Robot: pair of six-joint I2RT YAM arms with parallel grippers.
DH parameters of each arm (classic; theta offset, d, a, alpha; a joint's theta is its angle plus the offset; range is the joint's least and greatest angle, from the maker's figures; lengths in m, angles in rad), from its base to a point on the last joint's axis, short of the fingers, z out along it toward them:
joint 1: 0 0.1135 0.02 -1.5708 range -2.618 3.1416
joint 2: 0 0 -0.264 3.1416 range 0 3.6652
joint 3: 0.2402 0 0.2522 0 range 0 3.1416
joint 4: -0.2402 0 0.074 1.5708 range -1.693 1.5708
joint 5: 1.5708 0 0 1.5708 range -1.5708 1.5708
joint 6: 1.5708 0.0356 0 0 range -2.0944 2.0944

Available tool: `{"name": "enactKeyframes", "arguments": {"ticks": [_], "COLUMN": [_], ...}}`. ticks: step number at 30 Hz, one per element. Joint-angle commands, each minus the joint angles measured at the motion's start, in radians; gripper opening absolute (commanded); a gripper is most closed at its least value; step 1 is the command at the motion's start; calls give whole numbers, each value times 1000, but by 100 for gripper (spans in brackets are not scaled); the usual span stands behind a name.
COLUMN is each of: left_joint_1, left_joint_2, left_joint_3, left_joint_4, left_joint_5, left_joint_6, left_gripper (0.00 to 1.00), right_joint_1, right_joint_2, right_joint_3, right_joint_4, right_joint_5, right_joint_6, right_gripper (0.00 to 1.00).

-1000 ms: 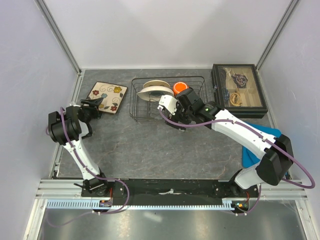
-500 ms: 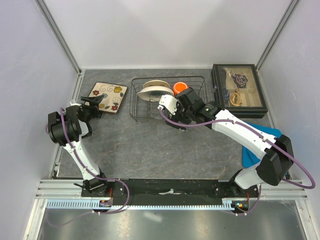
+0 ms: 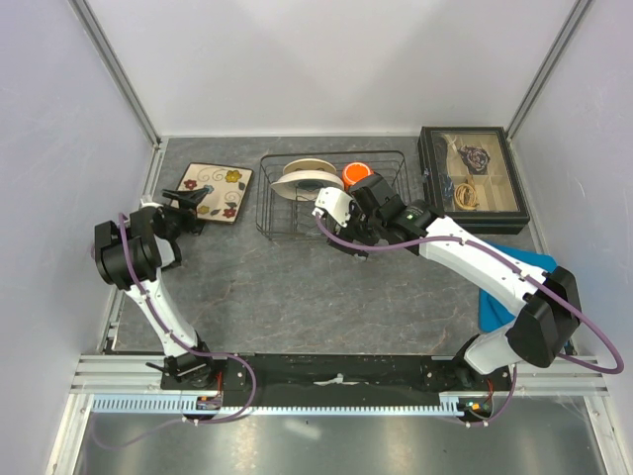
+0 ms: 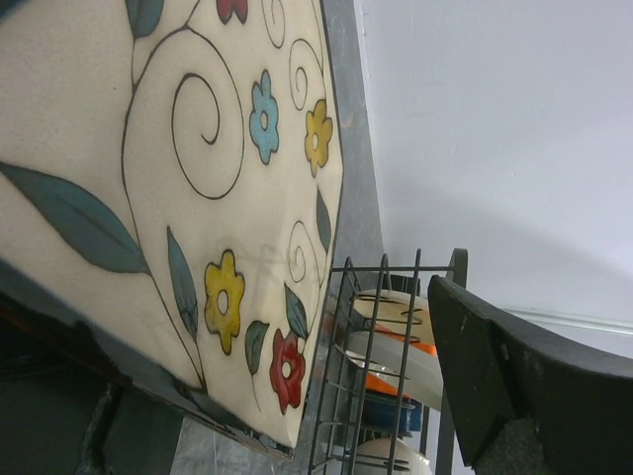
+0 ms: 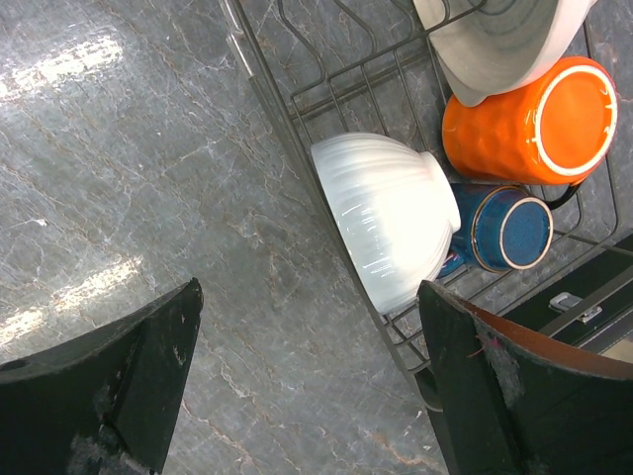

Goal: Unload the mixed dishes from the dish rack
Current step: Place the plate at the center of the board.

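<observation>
A robot test cell, not a kitchen.
From my station I see plain white panels in aluminium posts around a grey stone-look table. The left arm and right arm are bolted to a rail at 6 o'clock. A dish rack sits at 12 and a glass-lidded box at 2.

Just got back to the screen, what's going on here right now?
The dish rack is being unloaded. The square flowered plate lies on the table left of the rack, with the left gripper open at its near edge. The right gripper hovers open over the white bowl, which sits in the rack beside the orange cup, dark blue mug and a pale round dish.
</observation>
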Motion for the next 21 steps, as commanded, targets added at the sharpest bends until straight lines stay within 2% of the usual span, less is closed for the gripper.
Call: {"name": "enactKeyframes", "arguments": {"ticks": [1, 5, 21], "left_joint_1": [-11, -10, -8], "left_joint_2": [-56, -94, -197], "left_joint_3": [-8, 21, -4], "left_joint_4": [-170, -301, -442], "left_joint_5": [-9, -26, -40], "left_joint_6": [127, 177, 250], "left_gripper": [99, 99, 99], "right_joint_1": [-3, -2, -2], "right_joint_2": [-26, -29, -52], "right_joint_3": [9, 2, -22], "right_joint_4": [12, 17, 31], "right_joint_5": [-9, -12, -14], "right_joint_6": [-4, -4, -4], "right_gripper": [98, 98, 98]}}
